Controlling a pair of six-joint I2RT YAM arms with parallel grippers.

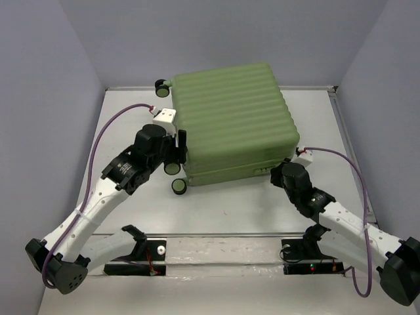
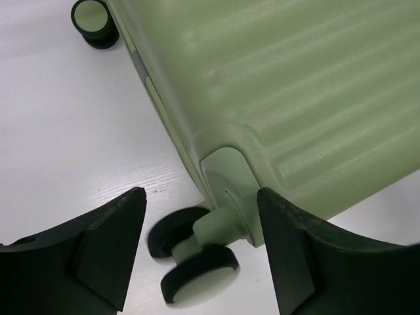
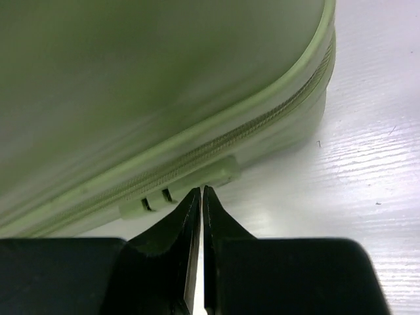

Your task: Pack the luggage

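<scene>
Right wrist view: my right tool (image 3: pixel 199 191) has its two black fingers pressed almost flat together, with only a sliver of light between them. The tips sit right at the pale green zip pulls (image 3: pixel 216 176) on the side of the luggage (image 3: pixel 151 85). They touch the pulls or come just short of them, and I cannot tell whether a tab is pinched between them. The zip (image 3: pixel 262 131) runs closed along the seam and round the corner, so the two halves of the case are together and whatever lies inside is hidden.

My left tool (image 2: pixel 200 203) stands wide and holds nothing, with one finger on either side of a corner caster. The caster housing (image 2: pixel 226 174) and its stem lie in the gap between the fingers, and the twin black wheel (image 2: pixel 197 272) sticks out in the air just beneath them. The finger nearer the shell is close against the stem, but I cannot tell whether it touches. A second wheel (image 2: pixel 92 20) shows farther along the same edge of the case.

From the top view, the luggage lies flat with its ribbed green shell facing up, toward the far middle of the white desk, and its wheels point to my left. My left tool is at the wheeled edge, near the case's nearer corner. My right tool is at the near right corner, low against the side wall
</scene>
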